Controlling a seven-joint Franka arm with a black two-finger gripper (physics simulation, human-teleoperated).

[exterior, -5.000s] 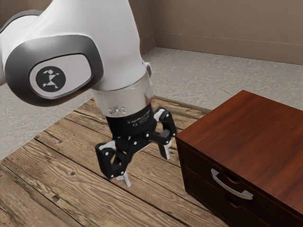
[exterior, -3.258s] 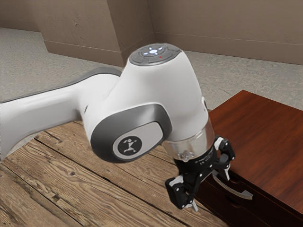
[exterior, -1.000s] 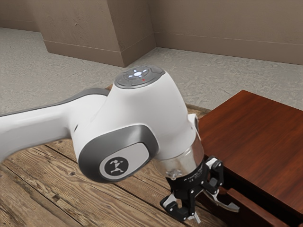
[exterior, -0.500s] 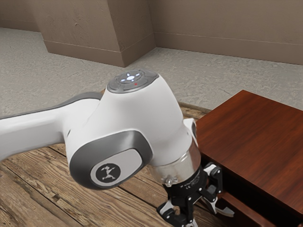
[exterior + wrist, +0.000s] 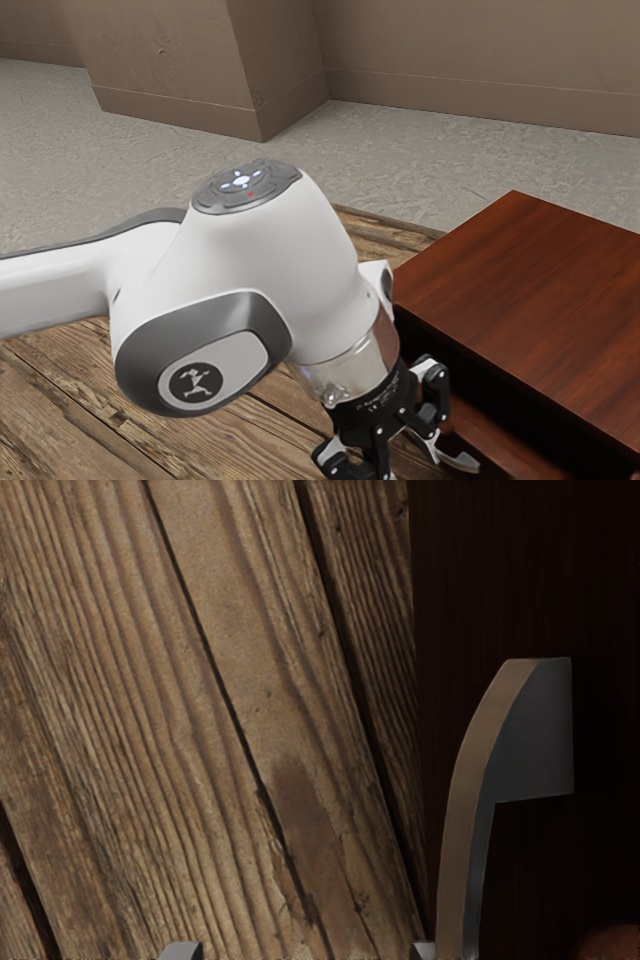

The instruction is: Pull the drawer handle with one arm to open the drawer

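Drawer (image 5: pixel 500 440) stands partway out (contents hidden), end effector (image 5: pixel 385 462) at handle (image 5: pixel 456 462).

Soft, even light (faint shadows)

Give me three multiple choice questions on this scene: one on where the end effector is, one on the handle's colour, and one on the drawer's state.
1. Where is the end effector? A over the grey floor; B at the handle; C against the wall.
2. Handle colour? A silver-grey; B black; C red.
3. The drawer is: A flush shut; B lying on the table; C partly pulled out.
B: it sits beside the handle. A: it looks metallic grey. C: its front juts beyond the cabinet.
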